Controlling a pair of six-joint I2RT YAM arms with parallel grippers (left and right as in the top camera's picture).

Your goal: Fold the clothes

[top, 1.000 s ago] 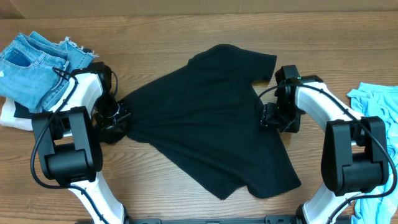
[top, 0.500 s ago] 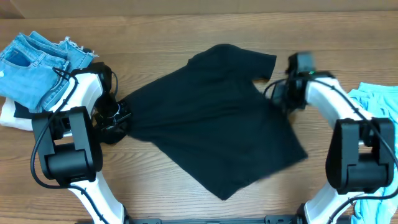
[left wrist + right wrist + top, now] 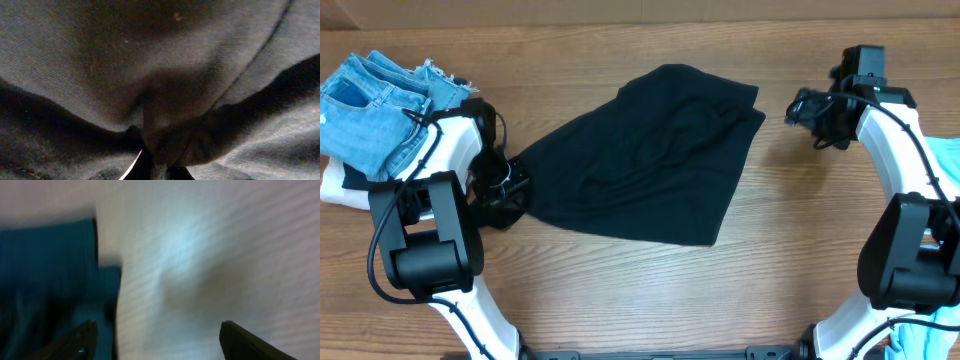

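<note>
1 black T-shirt [image 3: 640,150]: L gripper [image 3: 510,185] clamps its left corner. R gripper [image 3: 810,108] right of it, spread wide, empty, table [image 3: 790,230] free below.

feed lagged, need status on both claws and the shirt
Left claw shut on black t-shirt corner. Right claw open, empty, off the cloth. T-shirt folded over, rumpled. Denim shorts, light blue garment off to sides.

Black T-shirt [image 3: 650,150] doubled over and rumpled, mid-table toward the far edge, faded denim shorts [image 3: 375,100] heaped at the far left corner, pale blue garment [image 3: 952,170] at the right edge
</note>
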